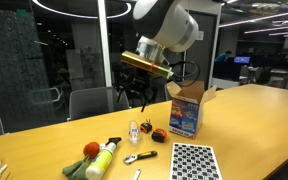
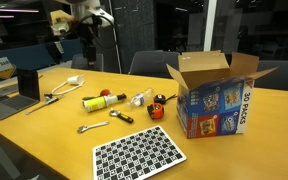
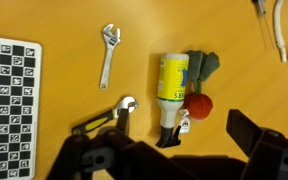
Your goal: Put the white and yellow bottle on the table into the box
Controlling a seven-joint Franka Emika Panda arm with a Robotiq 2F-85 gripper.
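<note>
The white and yellow bottle (image 3: 171, 85) lies flat on the light-wood table (image 3: 64, 20), its black cap end toward the bottom of the wrist view. It shows in both exterior views (image 1: 102, 158) (image 2: 97, 101). A red-orange ball (image 3: 197, 105) and a green item (image 3: 202, 65) lie against its side. The cardboard box (image 1: 187, 110) (image 2: 216, 95) stands upright with its flaps open, apart from the bottle. My gripper (image 3: 174, 165) (image 1: 134, 95) is open and empty, high above the bottle, touching nothing.
A checkered board (image 3: 9, 100) (image 1: 192, 162) (image 2: 139, 155) lies near the table's front. A wrench (image 3: 108, 68), a second tool (image 3: 109, 118), a small clear bottle (image 1: 135, 130) and an orange object (image 1: 157, 133) lie between the bottle and the box. A laptop (image 2: 19, 90) stands at one end.
</note>
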